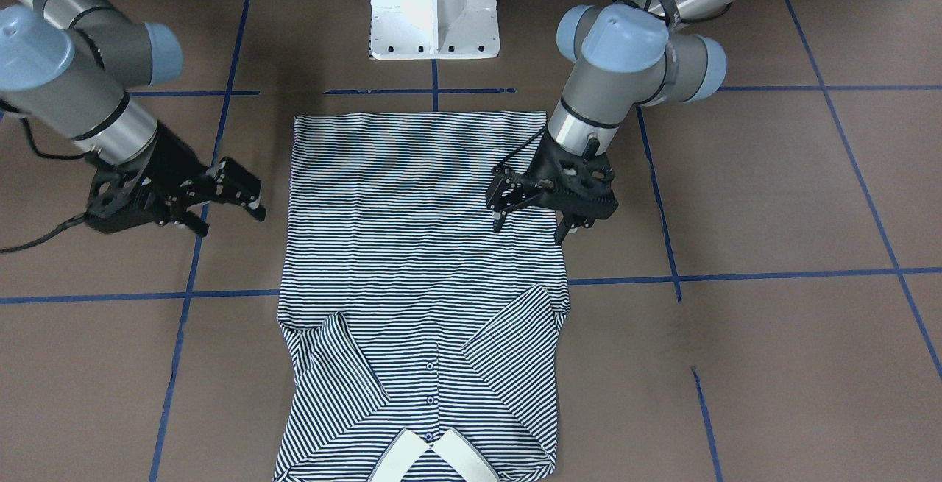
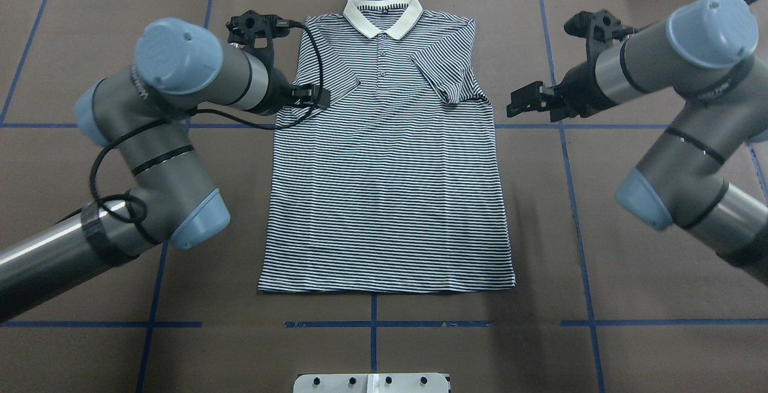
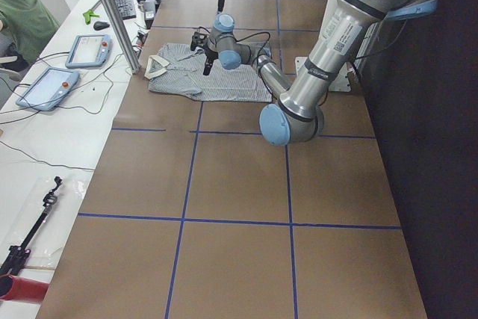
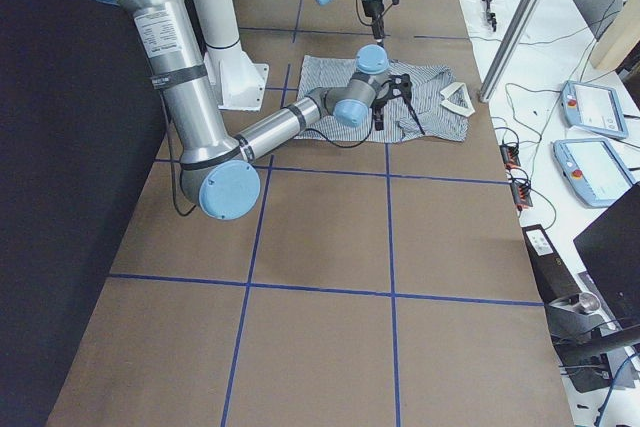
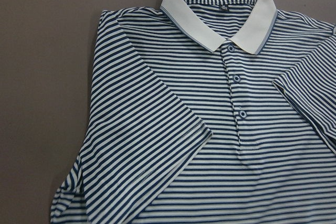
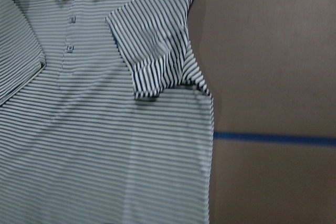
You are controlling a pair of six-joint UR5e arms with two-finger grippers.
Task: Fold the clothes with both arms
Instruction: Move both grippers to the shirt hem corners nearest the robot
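A: Where was the shirt (image 2: 390, 201)?

B: Flat on the table (image 2: 600, 249), front up, with the collar (image 2: 384, 18) at the far edge and the hem near the robot. Both sleeves lay folded in over the chest. The right sleeve (image 6: 152, 61) was rumpled at its cuff.

A: And the grippers?

B: The left gripper (image 1: 530, 232) hung over the shirt's left edge, jaws wide, holding nothing. The right gripper (image 1: 230, 221) sat just off the right edge over bare table, also wide and empty.

A: The next fold, then?

B: Likely a side or hem fold. I'd have had both pinch matching spots, lift low and evenly, and carry across without dragging the sleeves loose.
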